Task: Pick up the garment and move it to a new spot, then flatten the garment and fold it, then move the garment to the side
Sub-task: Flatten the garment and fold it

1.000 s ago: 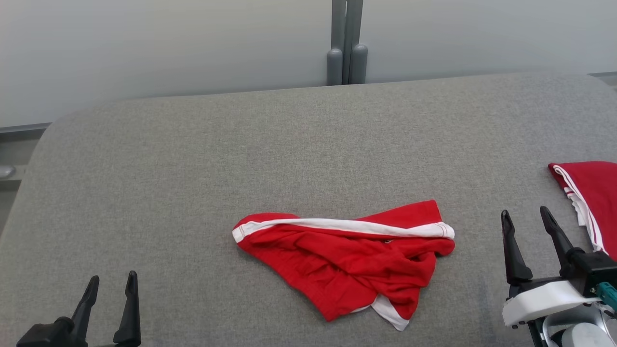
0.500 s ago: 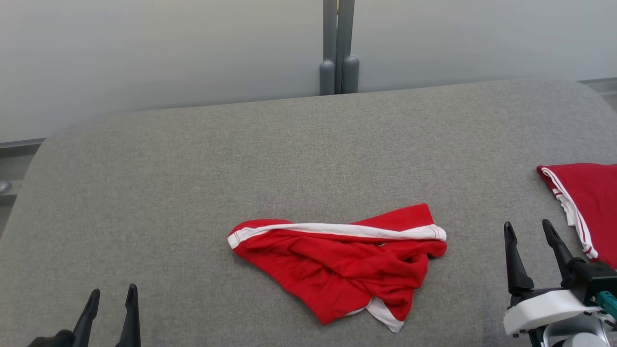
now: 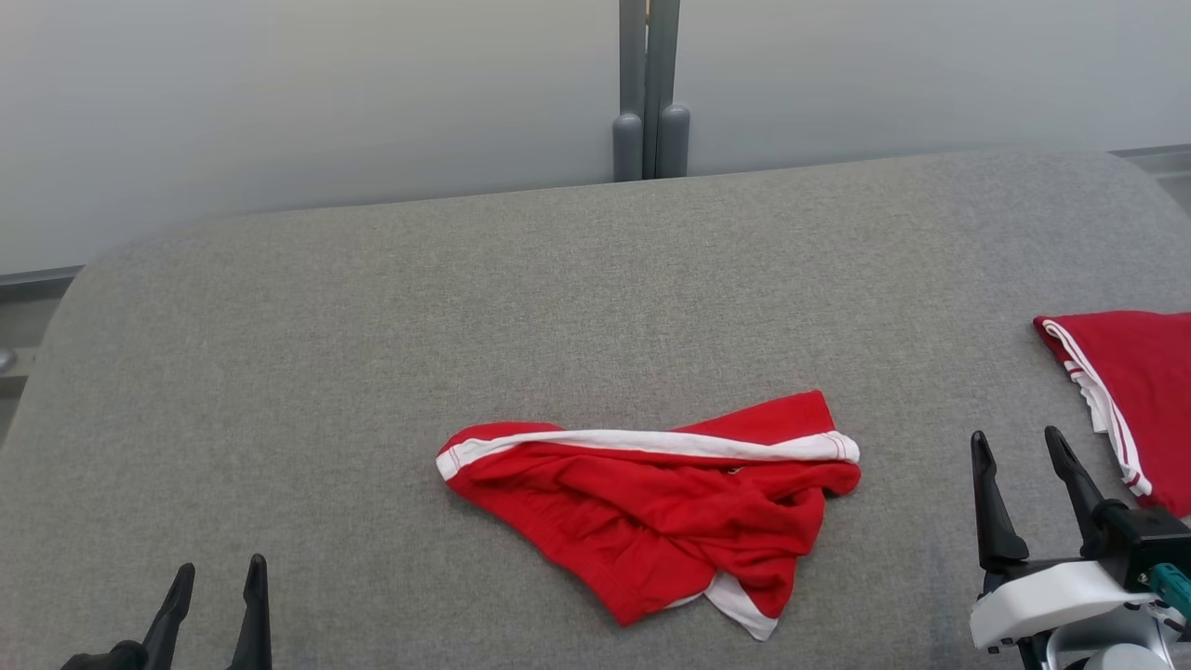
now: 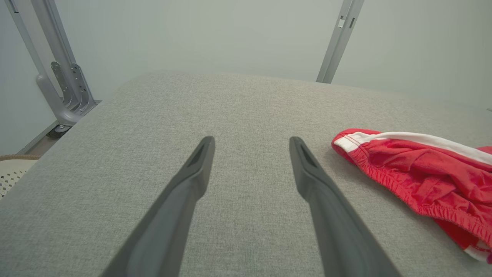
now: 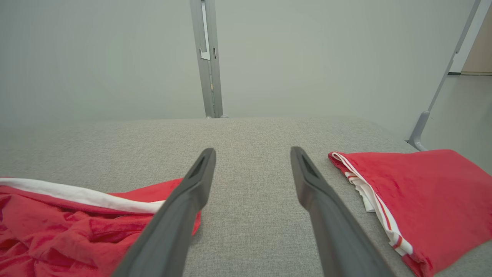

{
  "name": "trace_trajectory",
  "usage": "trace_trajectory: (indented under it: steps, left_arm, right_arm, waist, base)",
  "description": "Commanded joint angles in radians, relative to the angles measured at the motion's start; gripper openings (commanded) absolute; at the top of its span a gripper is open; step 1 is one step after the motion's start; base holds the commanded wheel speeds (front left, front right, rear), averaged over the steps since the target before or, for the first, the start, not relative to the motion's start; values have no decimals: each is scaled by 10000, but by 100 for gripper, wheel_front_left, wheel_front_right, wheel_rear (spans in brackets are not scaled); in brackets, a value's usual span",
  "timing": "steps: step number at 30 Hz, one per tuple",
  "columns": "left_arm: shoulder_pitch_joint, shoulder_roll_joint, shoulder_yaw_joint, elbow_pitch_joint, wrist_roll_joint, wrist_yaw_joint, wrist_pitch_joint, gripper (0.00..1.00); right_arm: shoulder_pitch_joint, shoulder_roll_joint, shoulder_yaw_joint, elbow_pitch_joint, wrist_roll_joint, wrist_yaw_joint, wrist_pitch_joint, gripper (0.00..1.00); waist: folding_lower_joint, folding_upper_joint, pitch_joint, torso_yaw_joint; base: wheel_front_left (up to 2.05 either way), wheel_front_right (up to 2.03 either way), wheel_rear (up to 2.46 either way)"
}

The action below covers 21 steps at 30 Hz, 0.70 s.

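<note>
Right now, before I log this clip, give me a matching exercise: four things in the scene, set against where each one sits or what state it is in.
Things:
1. crumpled red garment with white band
2. folded red garment with striped white edge
3. left gripper
4. grey metal post

Place or state:
A. middle of the grey fabric table
B. behind the table's far edge
C. at the table's right edge
D. open and empty, at the near left

Pairs: 1-A, 2-C, 3-D, 4-B
</note>
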Motion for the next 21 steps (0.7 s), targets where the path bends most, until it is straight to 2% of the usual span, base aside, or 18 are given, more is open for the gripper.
trace_trajectory:
  steps: [1,21]
  left_arm:
    - [-53,-26,32,31,37,-46,-26,100]
    - [-124,-109,-2,4,114,-81,-25,100]
  right_arm:
    - [-39,14,3,33,-27,-14,-28,100]
    - [-127,-45,35,37,-8,-14,-28,100]
  waist:
    - [0,0,5,1]
    - [0,0,32,28]
  base:
    - [0,0,0]
    - [0,0,0]
